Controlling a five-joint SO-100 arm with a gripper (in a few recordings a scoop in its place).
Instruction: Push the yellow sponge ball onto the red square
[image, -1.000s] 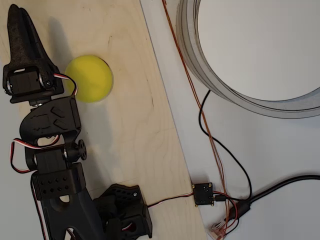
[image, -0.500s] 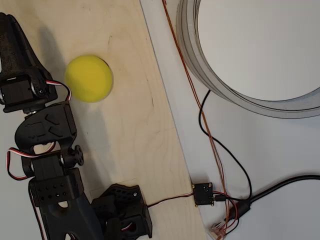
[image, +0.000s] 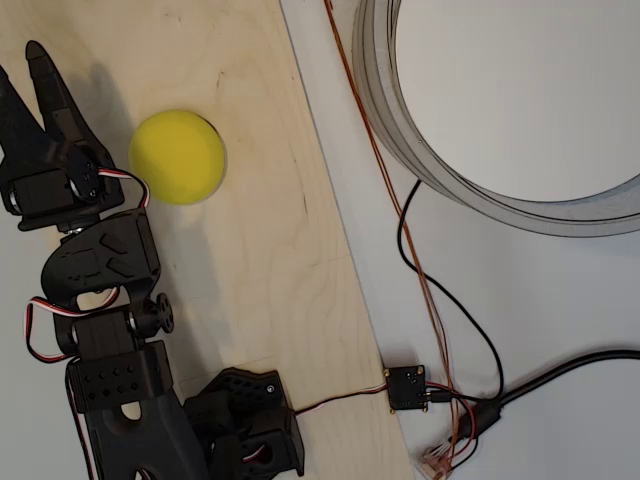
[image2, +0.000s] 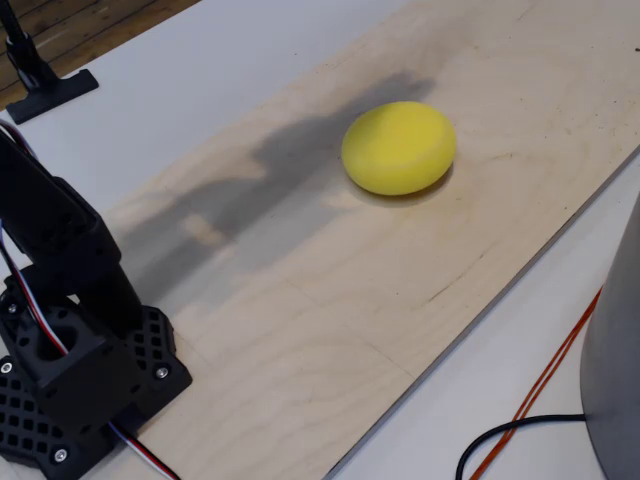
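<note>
The matte bright-yellow foam ball (image: 178, 157) rests on the pale plywood board (image: 260, 260), near the board's upper left part in the overhead view. In the fixed view the same ball (image2: 399, 146) sits alone on the wood, with only the arm's shadow beside it. I cannot find any red patch on the bare wood in these pictures, so I cannot say where the target is; it may be under the ball or under the arm.

The black two-finger gripper (image: 22, 85) is to the left of the ball in the overhead view, close but apart from it. Its two fingers are spread into a narrow V, with nothing between them.

For a good push, I think the fingers should first close into one blunt tip, or else keep the ball centred in the V. The tip should meet the ball low, on the side opposite the target, and move slowly, because a light round foam ball may roll away sideways
</note>
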